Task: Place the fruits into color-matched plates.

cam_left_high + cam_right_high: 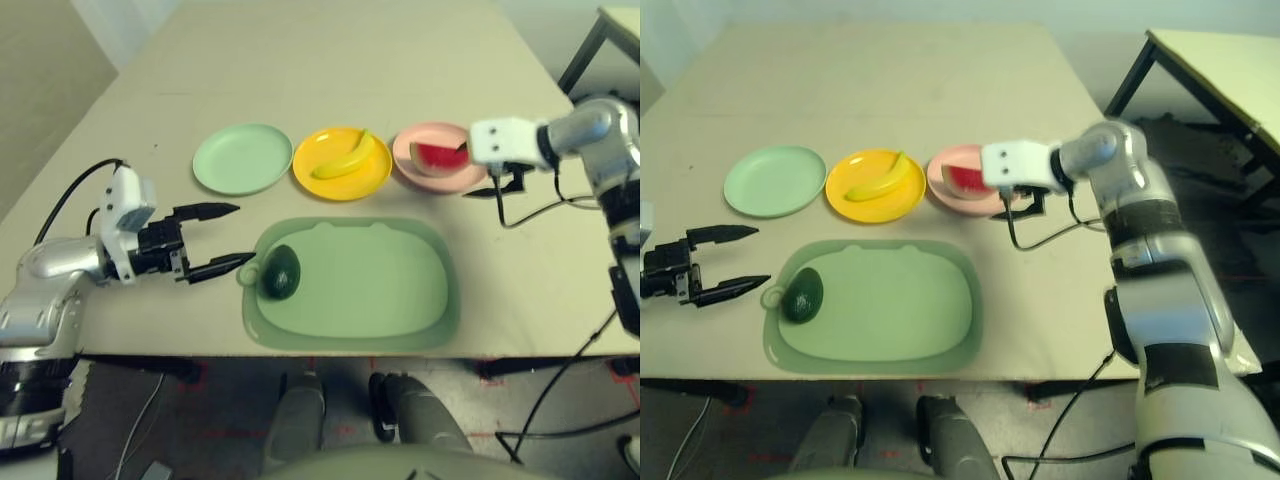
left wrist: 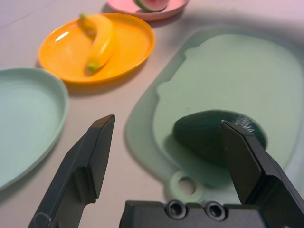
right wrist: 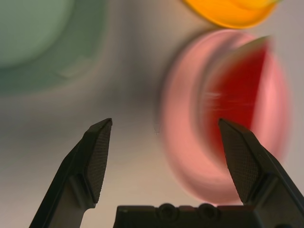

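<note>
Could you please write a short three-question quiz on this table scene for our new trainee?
1. True or false: the banana lies in the yellow plate.
2. Which plate holds no fruit? A) pink plate B) green plate C) yellow plate
3. Fill in: the avocado lies on the green ____, near the open left gripper.

Key: 1 true; 2 B; 3 mat.
</note>
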Controlling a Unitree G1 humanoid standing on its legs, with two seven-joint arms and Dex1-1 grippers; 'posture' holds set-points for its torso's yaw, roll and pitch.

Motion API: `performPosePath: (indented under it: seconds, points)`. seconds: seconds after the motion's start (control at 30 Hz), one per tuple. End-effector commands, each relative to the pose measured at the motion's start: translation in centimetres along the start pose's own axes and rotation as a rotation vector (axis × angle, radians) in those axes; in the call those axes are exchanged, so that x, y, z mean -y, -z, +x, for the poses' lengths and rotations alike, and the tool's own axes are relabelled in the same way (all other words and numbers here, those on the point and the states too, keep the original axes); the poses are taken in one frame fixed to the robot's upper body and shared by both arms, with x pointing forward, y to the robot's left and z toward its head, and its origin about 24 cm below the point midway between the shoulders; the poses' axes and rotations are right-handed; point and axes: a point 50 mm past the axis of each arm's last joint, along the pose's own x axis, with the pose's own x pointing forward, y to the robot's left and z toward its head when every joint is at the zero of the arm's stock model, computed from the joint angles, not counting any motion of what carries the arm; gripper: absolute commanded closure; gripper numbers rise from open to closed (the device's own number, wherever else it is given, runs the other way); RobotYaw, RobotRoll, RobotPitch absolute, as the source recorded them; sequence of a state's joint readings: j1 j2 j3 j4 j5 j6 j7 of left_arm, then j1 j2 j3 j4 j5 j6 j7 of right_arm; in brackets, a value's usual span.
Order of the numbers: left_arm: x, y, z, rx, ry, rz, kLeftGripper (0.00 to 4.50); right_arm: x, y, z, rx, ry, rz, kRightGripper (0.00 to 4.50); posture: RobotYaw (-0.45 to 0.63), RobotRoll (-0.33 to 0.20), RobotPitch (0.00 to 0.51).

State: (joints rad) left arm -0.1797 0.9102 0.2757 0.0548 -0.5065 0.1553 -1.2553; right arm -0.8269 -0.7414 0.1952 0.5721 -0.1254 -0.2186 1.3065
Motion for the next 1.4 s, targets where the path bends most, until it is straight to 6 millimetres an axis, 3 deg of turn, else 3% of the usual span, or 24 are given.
performPosePath:
  seconds: [0.03,0.17,0.37,0.53,0.83,1.1,1.4]
  points:
    - [-0.3,-0.1,-0.5,-0.023,0.001,0.02,0.0,-2.4,-0.7,0.1,0.187,0.004,0.092,0.03,0.06,0.0,0.145]
    - [-0.2,0.0,-0.5,-0.039,0.026,0.033,0.0,-5.9,-0.9,0.6,0.415,-0.058,0.229,0.03,0.05,0.0,0.144]
    - [-0.6,-0.1,-0.4,-0.088,0.065,0.112,0.0,-9.6,-0.6,1.3,0.588,-0.202,0.325,0.03,0.05,0.0,0.143]
    - [-1.1,-0.7,-0.4,-0.147,0.141,0.223,0.0,-10.3,-1.0,1.9,0.68,-0.259,0.358,0.03,0.06,0.0,0.139]
    - [-1.5,-4.0,1.4,-0.207,0.415,0.513,0.0,-10.9,-0.6,3.2,0.669,-0.263,0.359,0.03,0.06,0.0,0.134]
    - [-0.6,-5.6,5.2,-0.243,0.706,0.791,0.0,-11.2,-1.0,3.5,0.684,-0.252,0.358,0.03,0.02,0.0,0.137]
    - [-0.1,-5.5,8.0,-0.293,0.919,0.995,0.0,-12.1,-1.1,3.5,0.672,-0.216,0.364,0.03,-0.05,0.0,0.13]
